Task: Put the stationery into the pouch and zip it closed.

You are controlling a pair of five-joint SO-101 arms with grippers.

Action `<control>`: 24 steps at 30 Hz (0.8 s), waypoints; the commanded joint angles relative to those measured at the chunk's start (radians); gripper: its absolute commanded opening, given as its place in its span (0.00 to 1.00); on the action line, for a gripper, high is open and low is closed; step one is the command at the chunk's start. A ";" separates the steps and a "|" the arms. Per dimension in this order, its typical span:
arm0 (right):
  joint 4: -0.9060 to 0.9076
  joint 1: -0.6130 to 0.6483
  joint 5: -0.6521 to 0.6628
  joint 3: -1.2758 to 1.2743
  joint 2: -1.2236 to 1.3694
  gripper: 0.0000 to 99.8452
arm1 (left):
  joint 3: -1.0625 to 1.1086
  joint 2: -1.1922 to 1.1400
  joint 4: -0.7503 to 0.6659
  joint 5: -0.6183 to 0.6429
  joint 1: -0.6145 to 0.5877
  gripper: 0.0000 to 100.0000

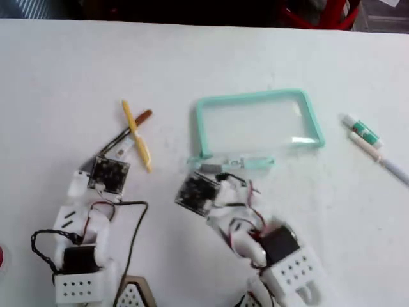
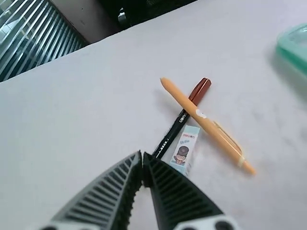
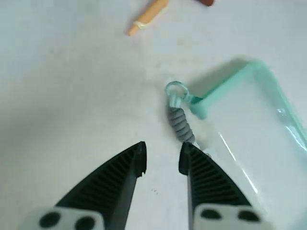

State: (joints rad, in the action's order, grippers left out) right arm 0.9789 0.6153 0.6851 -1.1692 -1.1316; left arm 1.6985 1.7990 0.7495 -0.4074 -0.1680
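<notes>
Pouch point(image 1: 255, 121) lies on the worktop point(image 1: 192, 57); right claw point(image 3: 162, 158) is open at its grey zipper pull point(image 3: 180, 123), left claw point(image 2: 143, 167) is closed by the orange pen point(image 2: 206, 125).

Mint pouch point(image 1: 255, 125) flat, crossed pens point(image 1: 134, 130) left — markers point(image 1: 364, 133) right

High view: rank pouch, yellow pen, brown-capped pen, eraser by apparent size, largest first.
1. pouch, by far the largest.
2. yellow pen and brown-capped pen: they look about the same length where they cross, so I won't rank one over the other.
3. eraser, the smallest.
</notes>
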 commanded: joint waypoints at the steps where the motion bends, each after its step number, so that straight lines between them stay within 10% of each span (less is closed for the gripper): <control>1: 0.001 0.039 0.023 0.272 0.364 0.12 | -0.008 0.005 0.006 0.014 0.012 0.02; 10: 0.093 0.044 0.140 0.718 1.118 0.12 | -0.006 0.005 0.009 0.011 0.007 0.02; 24: 0.050 -0.085 0.186 0.747 1.153 0.25 | -0.006 0.005 0.009 0.011 0.012 0.03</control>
State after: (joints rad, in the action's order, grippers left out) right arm 1.0449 0.5462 0.8493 -0.4634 0.0284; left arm 1.6985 1.7990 0.7557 -0.4043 -0.1680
